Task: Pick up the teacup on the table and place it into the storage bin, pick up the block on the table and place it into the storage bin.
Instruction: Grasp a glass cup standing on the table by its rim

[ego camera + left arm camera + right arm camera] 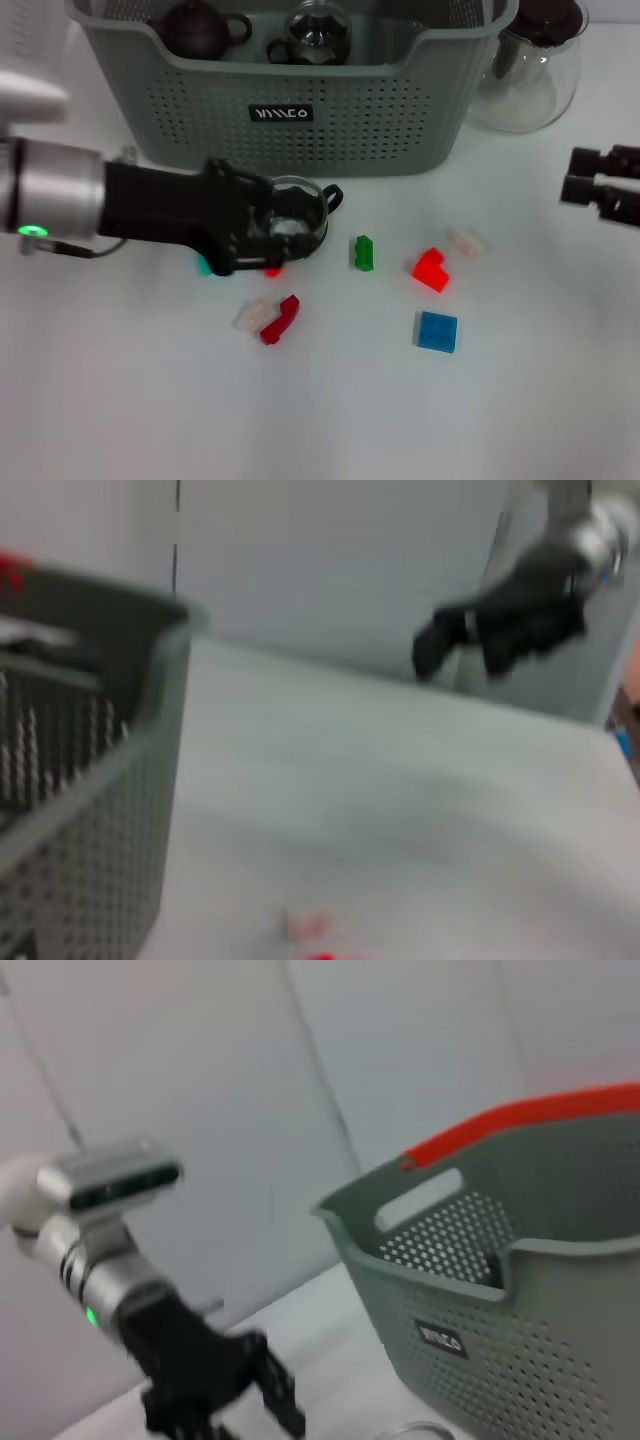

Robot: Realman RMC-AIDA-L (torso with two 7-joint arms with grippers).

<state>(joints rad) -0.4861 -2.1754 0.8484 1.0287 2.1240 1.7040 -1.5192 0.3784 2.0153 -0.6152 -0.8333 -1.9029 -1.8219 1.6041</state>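
A clear glass teacup (306, 210) with a dark handle stands on the table below the fingers of my left gripper (288, 226), just in front of the storage bin (300, 115). The gripper is part open. Scattered on the table beyond it are a green block (363, 252), a red block (430, 268), a blue block (437, 331), a dark red block (280, 320) and pale clear blocks (466, 240). My right gripper (588, 178) hangs open at the right edge, apart from everything. The right wrist view shows the left gripper (225, 1400) beside the bin (520, 1300).
Inside the bin lie a dark teapot (200, 28) and a round glass vessel (315, 35). A clear glass pitcher (530, 65) with a dark lid stands right of the bin. A teal piece (203, 265) peeks from under the left gripper.
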